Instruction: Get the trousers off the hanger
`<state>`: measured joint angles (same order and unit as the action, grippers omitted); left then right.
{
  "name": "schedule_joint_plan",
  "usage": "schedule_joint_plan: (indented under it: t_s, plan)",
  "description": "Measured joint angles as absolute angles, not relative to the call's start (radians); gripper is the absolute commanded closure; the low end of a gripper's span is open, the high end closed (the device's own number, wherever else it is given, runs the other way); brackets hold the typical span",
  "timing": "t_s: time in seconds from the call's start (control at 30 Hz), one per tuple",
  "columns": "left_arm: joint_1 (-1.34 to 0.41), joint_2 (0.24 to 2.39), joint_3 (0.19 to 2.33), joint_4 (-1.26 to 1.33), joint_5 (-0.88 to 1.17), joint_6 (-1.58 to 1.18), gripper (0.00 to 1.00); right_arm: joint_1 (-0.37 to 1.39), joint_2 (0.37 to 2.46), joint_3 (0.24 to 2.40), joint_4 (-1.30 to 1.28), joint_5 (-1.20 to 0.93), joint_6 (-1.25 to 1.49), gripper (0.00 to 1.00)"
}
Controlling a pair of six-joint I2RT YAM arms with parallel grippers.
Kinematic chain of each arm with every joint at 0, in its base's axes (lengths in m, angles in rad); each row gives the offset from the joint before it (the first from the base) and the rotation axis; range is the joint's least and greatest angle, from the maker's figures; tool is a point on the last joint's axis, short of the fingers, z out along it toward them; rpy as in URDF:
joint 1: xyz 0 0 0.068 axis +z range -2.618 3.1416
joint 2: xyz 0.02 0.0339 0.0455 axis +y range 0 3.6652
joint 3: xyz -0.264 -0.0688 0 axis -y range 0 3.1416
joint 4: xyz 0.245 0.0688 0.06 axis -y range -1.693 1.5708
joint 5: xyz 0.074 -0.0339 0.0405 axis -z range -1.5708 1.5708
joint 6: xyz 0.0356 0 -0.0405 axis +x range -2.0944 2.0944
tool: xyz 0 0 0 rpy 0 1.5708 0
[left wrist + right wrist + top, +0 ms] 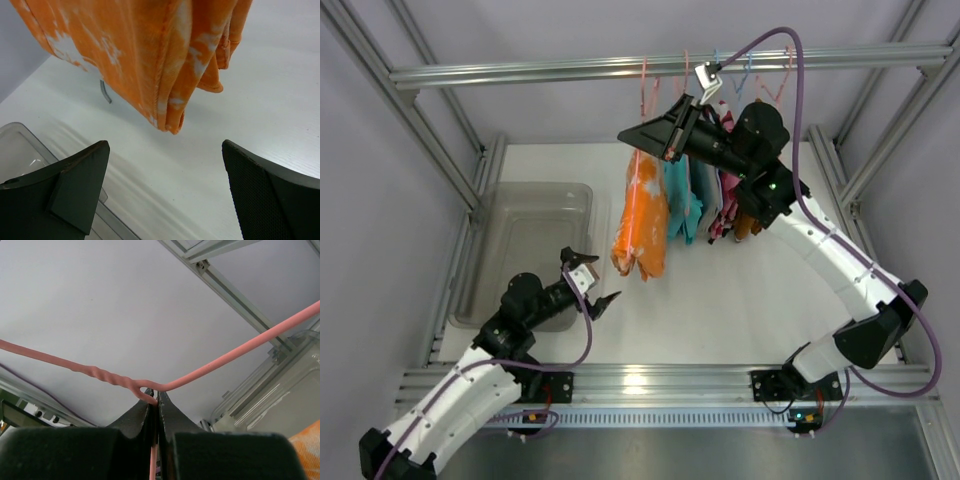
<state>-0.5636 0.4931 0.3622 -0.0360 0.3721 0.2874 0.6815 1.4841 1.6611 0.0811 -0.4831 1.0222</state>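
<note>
**Left jaws gaping under the trousers, right jaws pinching the hanger**

The left jaws are standing wide apart with nothing between them, hovering low over the worktop (720,300). A clear plastic bin (520,186) is lying just to their left. The trousers (150,60) are hanging above and ahead of these jaws, the folded lower edge dangling just beyond the tips and not touching them.

Further right and higher up, the right jaws are pressing together on the wire of the hanger (225,357), gripping it at the bend below the twisted neck. The hanger's neck and one shoulder are running away to either side of them. In the overhead view the trousers are draping straight down below these jaws. A teal garment (682,195) and other clothes are crowding close on the far side, all hanging under the rail (620,68).

The step in hand appears to be the left jaws' approach to the cloth, so the task looks barely begun.

The risks seem to be these:

- The left jaws may close on only a thin outer fold, so the soft cloth slides out when pulled.
- A hard downward tug may twist the thin wire in the right jaws' narrow pinch.
- That tug may also unhook the hanger from the rail.
- The swinging trousers may drag the neighbouring garments along.
</note>
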Motion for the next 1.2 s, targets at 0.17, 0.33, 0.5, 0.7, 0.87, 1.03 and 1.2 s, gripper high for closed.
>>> schedule_joint_plan:
  t_s: [0.17, 0.33, 0.5, 0.7, 0.87, 1.03, 1.2]
  plan:
    - [-0.682, 0.548, 0.325, 0.116, 0.259, 0.326, 0.01, 0.682, 1.488, 1.672, 0.082, -0.484, 1.024, 1.00]
    - [-0.751, 0.673, 0.326, 0.271, 0.099, 0.319, 0.01, 0.682, 1.500, 1.672, 0.081, -0.484, 1.026, 1.00]
    - [-0.758, 0.804, 0.328, 0.376, -0.034, 0.307, 0.01, 0.682, 1.501, 1.672, 0.080, -0.484, 1.024, 1.00]
    - [-0.760, 0.876, 0.389, 0.439, -0.108, 0.286, 0.01, 0.680, 1.501, 1.672, 0.082, -0.483, 1.025, 1.00]
    - [-0.760, 0.847, 0.432, 0.446, -0.130, 0.262, 0.01, 0.675, 1.498, 1.672, 0.083, -0.482, 1.026, 1.00]
    - [-0.760, 0.804, 0.473, 0.430, -0.124, 0.221, 0.23, 0.673, 1.498, 1.672, 0.083, -0.484, 1.038, 1.00]
    - [-0.760, 0.793, 0.527, 0.381, -0.097, 0.181, 0.81, 0.664, 1.497, 1.672, 0.082, -0.483, 1.039, 1.00]
